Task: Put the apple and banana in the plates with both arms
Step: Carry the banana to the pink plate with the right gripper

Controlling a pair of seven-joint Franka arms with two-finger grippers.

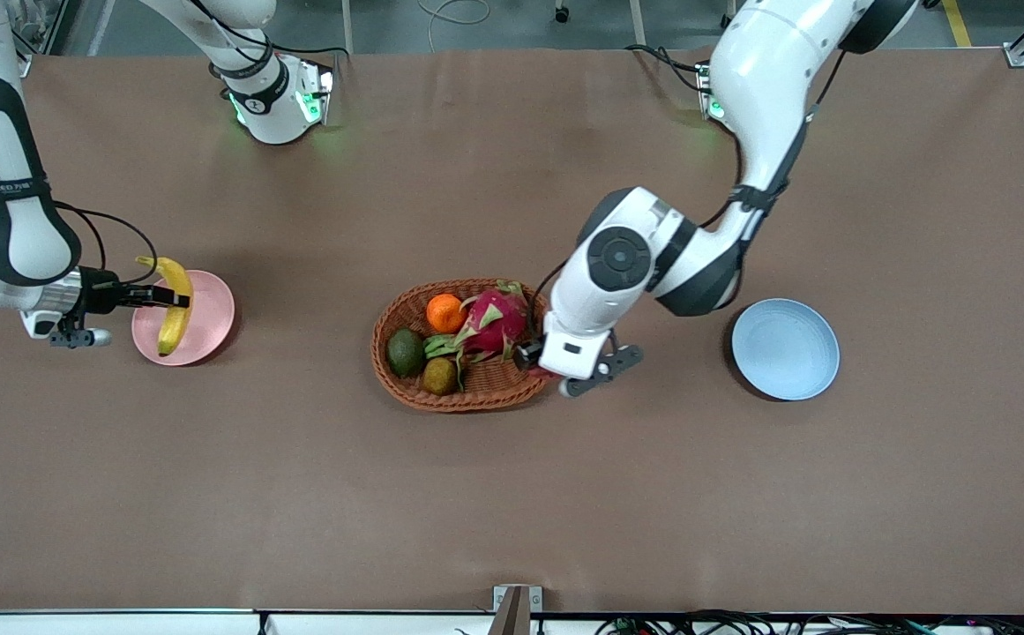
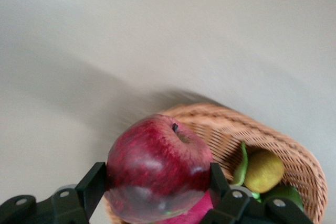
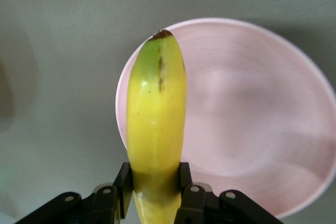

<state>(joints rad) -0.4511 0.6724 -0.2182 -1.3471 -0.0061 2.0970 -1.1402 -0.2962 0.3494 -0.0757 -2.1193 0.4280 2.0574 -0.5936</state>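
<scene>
L gripper (image 2: 157,190): jaws pinched on the apple (image 2: 157,169), one finger each side, fruit filling the gap betw. them. Apple dark red, stem dimple up. It hangs over the wicker basket (image 1: 388,348), at the rim toward the left arm's end of the tabletop, abt 4 o'clock of the basket's middle in front view; there the wrist body hides the apple almost fully.

R gripper (image 1: 166,297): jaws clamped on the banana (image 1: 175,304) near mid-length, no gap showing. Banana held over the pink plate (image 1: 212,309), long axis running 12 to 6 o'clock in front view, dark tip at the 6 end. Whether it touches the plate, can't tell.

Blue plate (image 1: 785,348) lies toward the left arm's end of the tabletop, at 3 o'clock from the basket, nothing in it. Pink plate at 9 o'clock from basket, toward the right arm's end.

In basket: orange (image 1: 445,312), dragon fruit (image 1: 496,322), avocado (image 1: 406,352), a brownish-green fruit (image 1: 440,376).

Tabletop (image 1: 512,494): brown matte covering, a few creases. Grey floor (image 1: 494,22) w/ cables past the bases; cables along the edge nearest the front camera too.
</scene>
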